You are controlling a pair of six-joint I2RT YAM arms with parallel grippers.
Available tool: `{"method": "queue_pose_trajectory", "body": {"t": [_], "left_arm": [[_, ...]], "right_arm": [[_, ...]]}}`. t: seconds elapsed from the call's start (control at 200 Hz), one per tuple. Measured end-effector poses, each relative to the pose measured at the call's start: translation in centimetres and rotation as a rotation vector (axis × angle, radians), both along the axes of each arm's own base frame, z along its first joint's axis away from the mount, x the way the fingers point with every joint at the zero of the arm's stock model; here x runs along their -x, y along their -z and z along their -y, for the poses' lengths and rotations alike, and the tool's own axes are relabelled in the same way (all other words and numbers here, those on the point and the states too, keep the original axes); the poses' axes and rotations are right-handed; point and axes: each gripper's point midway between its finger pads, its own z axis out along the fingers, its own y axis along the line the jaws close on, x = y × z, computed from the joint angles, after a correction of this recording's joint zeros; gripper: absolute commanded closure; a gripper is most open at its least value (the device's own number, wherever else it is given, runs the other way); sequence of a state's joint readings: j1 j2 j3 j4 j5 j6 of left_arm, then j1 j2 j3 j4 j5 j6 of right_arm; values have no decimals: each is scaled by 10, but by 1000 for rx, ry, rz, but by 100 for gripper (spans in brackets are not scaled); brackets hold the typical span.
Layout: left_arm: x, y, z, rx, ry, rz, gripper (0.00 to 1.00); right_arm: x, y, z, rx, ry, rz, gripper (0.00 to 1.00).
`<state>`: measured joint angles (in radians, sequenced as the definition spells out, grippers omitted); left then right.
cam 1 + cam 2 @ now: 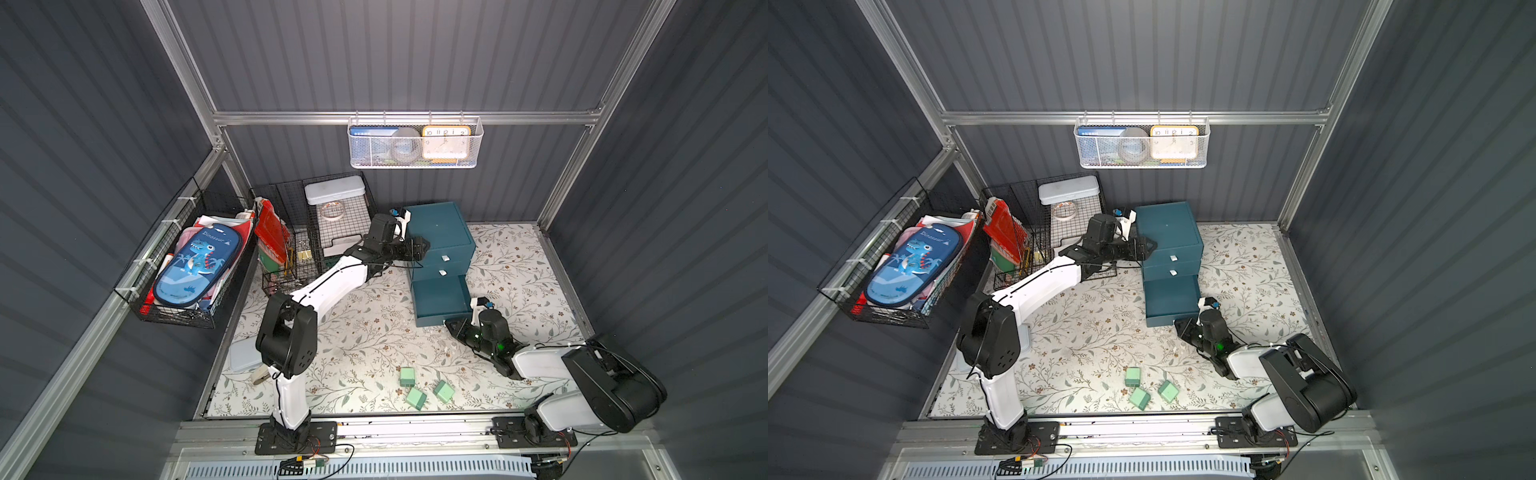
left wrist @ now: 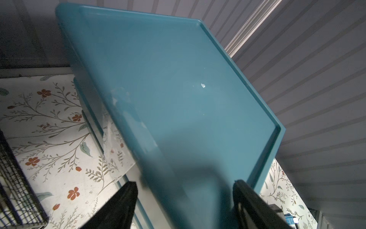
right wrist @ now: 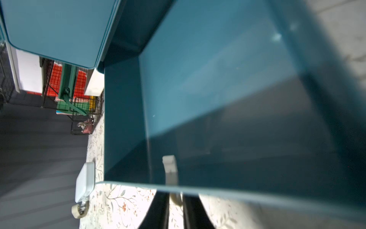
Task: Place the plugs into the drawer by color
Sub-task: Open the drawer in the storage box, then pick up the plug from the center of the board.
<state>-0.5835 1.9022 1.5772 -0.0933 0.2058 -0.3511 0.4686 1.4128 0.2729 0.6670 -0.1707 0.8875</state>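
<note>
Your right gripper [image 3: 175,200] straddles the open bottom drawer's [image 1: 440,293] pull tab [image 3: 170,170]; pinching or slack, you cannot tell. Left gripper [image 2: 185,182], spread, caps the cabinet [image 1: 436,226] at the tabletop's [image 1: 365,332] back edge. Drawer opening looks done: next, fetch mint plugs [image 1: 417,397] near the front edge.

I note on my floral table [image 1: 365,332]: cabinet [image 1: 440,237] at 1 o'clock, its bottom drawer [image 1: 440,295] pulled out. Three green plugs [image 1: 408,376] [image 1: 416,399] [image 1: 443,391] lie close together at 5 o'clock. Wire baskets [image 1: 280,274] stand at 10 o'clock. Pale box [image 1: 245,355] and tape roll [image 1: 261,376] lie at 8 o'clock.
</note>
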Motion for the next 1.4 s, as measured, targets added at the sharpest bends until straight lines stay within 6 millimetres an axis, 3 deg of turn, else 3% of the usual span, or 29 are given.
{"method": "queue_pose_trajectory", "body": {"t": [0.085,0.205,0.29,0.395,0.505,0.645,0.786,1.141,1.401], "left_arm": [[0,0,0,1,0,1,20],[0,0,0,2,-1,2,20],[-1,0,0,3,0,3,20],[-1,-1,0,4,0,4,20],[0,-1,1,5,-1,1,20],[0,-1,1,6,0,1,20],[0,-1,1,6,0,1,20],[0,0,1,11,1,5,20],[0,0,1,12,1,8,20]], "right_arm": [[8,-9,0,22,-28,2,53],[27,-40,-8,73,-109,49,47],[55,-67,-23,119,-214,92,46],[100,-82,-34,188,-336,109,44],[145,-67,-32,306,-446,66,39],[174,-31,-20,552,-535,-18,32],[184,-16,-22,721,-580,-25,26],[190,5,-39,829,-657,29,22],[182,19,-46,873,-633,45,38]]}}
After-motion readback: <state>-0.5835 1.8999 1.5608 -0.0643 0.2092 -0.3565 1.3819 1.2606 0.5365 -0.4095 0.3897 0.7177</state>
